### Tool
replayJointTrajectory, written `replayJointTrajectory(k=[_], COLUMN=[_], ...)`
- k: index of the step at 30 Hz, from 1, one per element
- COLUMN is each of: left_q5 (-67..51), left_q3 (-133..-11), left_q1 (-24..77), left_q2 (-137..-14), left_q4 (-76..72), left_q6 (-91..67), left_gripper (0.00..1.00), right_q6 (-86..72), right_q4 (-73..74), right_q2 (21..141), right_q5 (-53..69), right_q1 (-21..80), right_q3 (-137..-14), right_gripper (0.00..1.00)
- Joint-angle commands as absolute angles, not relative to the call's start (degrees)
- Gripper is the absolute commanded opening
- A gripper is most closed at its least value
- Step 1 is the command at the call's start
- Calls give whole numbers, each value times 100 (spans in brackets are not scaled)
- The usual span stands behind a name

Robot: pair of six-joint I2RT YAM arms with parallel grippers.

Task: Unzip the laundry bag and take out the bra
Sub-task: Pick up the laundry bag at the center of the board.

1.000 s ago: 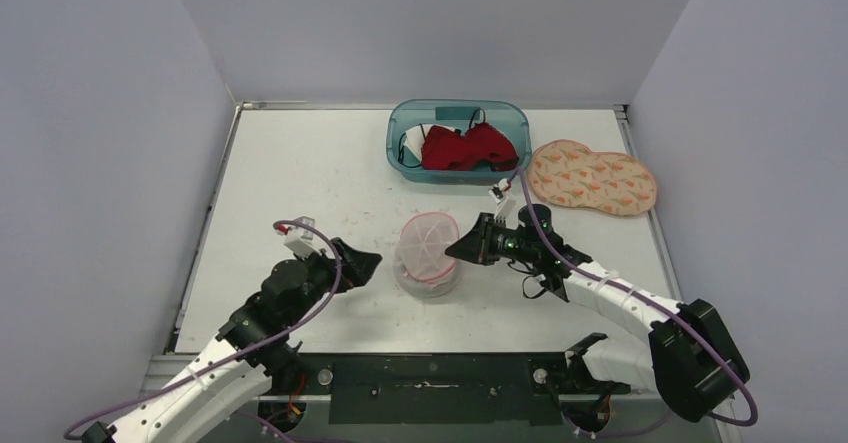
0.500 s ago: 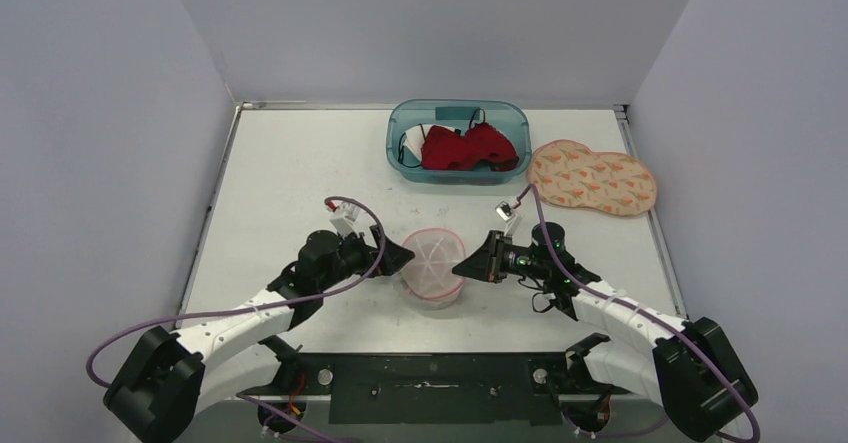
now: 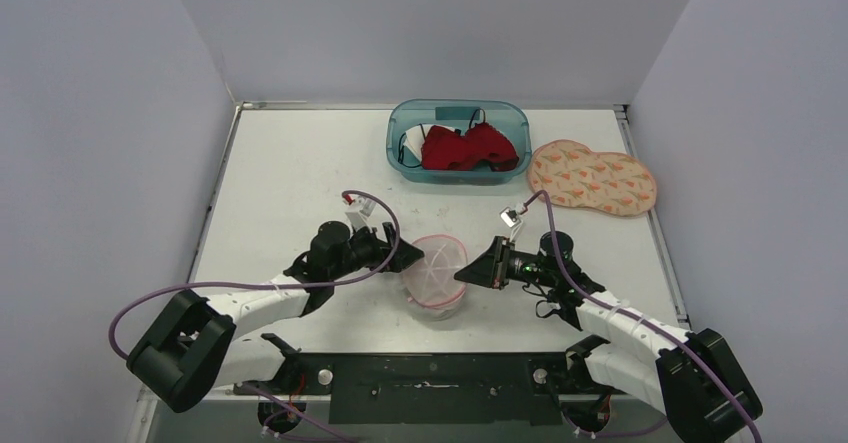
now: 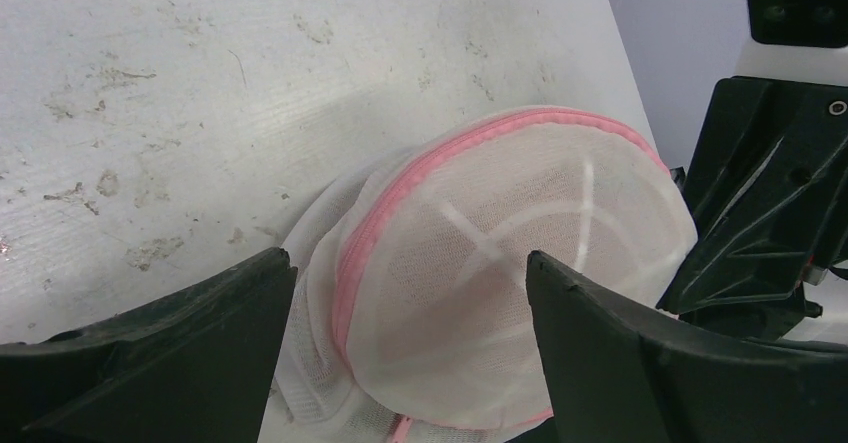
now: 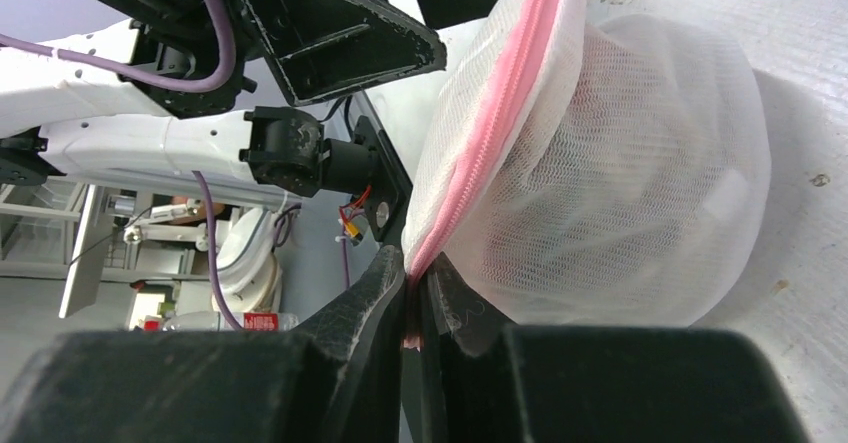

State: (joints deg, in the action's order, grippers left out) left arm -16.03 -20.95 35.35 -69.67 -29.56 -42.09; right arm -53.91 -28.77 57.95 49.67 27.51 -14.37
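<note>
The laundry bag (image 3: 435, 271) is a round white mesh pouch with a pink zipper (image 5: 500, 113), tilted up on its edge near the table's front middle. My right gripper (image 3: 464, 275) is shut on the bag's pink zipper edge from the right; in the right wrist view the gripper (image 5: 415, 275) pinches that seam. My left gripper (image 3: 408, 256) is open just left of the bag. In the left wrist view its fingers straddle the bag (image 4: 500, 263) without touching, the gripper (image 4: 408, 263) wide. The bra is hidden inside the mesh.
A teal bin (image 3: 398, 135) at the back holds a red garment (image 3: 465, 148) and something white. A peach patterned cloth (image 3: 592, 178) lies to its right. Walls close in the table on the left, the right and the back.
My left arm has swung right and forward until its open fingers flank the bag. The right gripper has drawn the bag slightly nearer, keeping its hold.
</note>
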Motion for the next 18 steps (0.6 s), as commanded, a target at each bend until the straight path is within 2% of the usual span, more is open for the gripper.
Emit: replayJointTrajectory(k=[1,5,12,14,15,16,17,18], left_q5=[-1983,-2228,-2613,-2618,-2599,-2550,-2468,-2393], left_q3=[-2139,-2038,-1701,-1606,-1561,-1516,-1481,-1460], left_q1=[3523,3524,3524,3524,3524,3524,3524,3529], left_q2=[-7131,-7249,-7089,-6931,-6817,-6679,-6526,-6333], left_q4=[-3736,-3962,-4586,-4643,-4649,-4606,-4529,-4416], left_q6=[-4157,-4251,-4695,-4801,-4877,-4956,-5040,-5120], left_gripper=[83,73,27,9,0,0,0,0], right_q6=[-5599,-5586,-5381,-5314,-5240,-5158,-5072,-4968], right_q4=[-3691,-3731,-3468,-3312,-3153,-2993,-2801,-2581], right_q2=[5740,5763,5819,5806,5778,5736,5680,5613], right_q5=[5203,5179,4957,4851,4779,4695,4601,4492], right_q1=[2721,2714,2701,2690,2684,2679,2676,2666], right_q3=[-1381,-1345,-1410,-1451,-1493,-1539,-1619,-1693], right_gripper=[5,5,5,7,14,24,43,57])
